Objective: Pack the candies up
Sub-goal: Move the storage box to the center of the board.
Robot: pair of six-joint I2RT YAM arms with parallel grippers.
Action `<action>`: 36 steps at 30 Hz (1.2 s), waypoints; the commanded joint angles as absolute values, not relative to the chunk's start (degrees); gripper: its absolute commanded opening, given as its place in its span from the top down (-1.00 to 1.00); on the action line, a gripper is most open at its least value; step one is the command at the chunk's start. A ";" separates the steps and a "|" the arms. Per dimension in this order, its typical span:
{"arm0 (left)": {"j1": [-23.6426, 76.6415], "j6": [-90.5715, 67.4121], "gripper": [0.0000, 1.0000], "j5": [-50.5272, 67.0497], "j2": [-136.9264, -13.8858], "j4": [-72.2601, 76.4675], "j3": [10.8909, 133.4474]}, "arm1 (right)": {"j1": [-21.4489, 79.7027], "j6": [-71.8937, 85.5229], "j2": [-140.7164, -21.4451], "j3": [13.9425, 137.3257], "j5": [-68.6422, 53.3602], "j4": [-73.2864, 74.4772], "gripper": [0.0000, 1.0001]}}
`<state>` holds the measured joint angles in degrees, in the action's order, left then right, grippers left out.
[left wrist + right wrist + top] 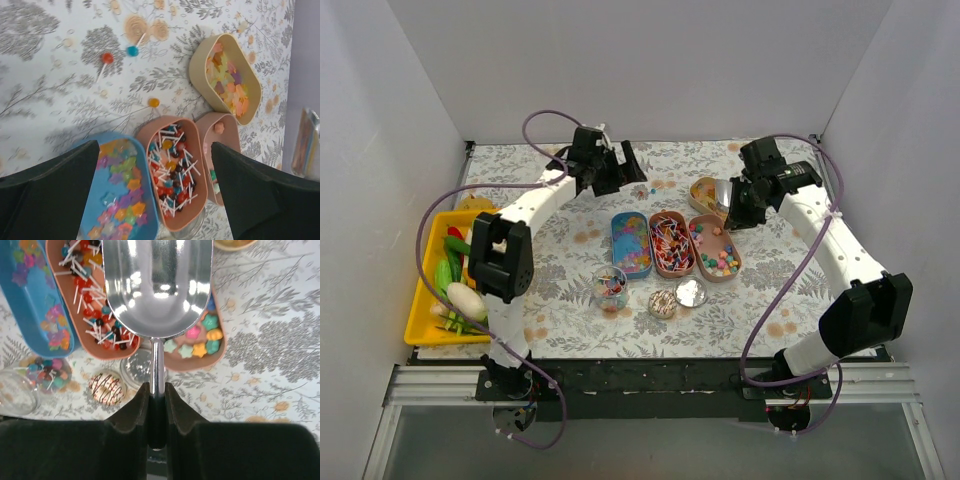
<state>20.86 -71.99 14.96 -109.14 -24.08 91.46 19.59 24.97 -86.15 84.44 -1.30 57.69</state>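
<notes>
1. The left gripper (155, 146) hangs released, jaws wide, above the trays (150, 132).
2. The right gripper (157, 390) clenches a scoop (157, 285) by its handle.
3. The candies (170, 175) fill the trays; three lollipops (107, 58) lie loose on the table (50, 100); a jar (610, 285) seems to hold some too.

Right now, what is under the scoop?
Lollipops and star candies lie below, showing past the edges of the scoop; whatever sits directly beneath its bowl is hidden.

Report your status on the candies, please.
Left jaws open, empty. Right jaws shut on empty scoop. Candies in trays; three lollipops loose on table.
</notes>
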 commanded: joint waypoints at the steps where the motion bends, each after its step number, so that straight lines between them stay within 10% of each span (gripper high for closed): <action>1: 23.73 -70.75 -0.89 18.37 -119.57 -17.23 100.79 | 18.72 22.06 -85.34 87.72 7.21 52.57 0.97; 9: 25.75 -71.19 -0.71 17.23 -137.63 -16.18 121.80 | 17.58 19.25 -81.04 81.13 8.09 48.70 0.97; 36: 32.43 -72.42 -0.23 24.88 -145.02 -0.35 119.97 | 17.49 18.37 -75.77 72.16 5.01 47.02 0.97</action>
<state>31.92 -72.99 25.96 -144.44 -0.89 119.13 17.65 19.07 -78.91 72.88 5.39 49.04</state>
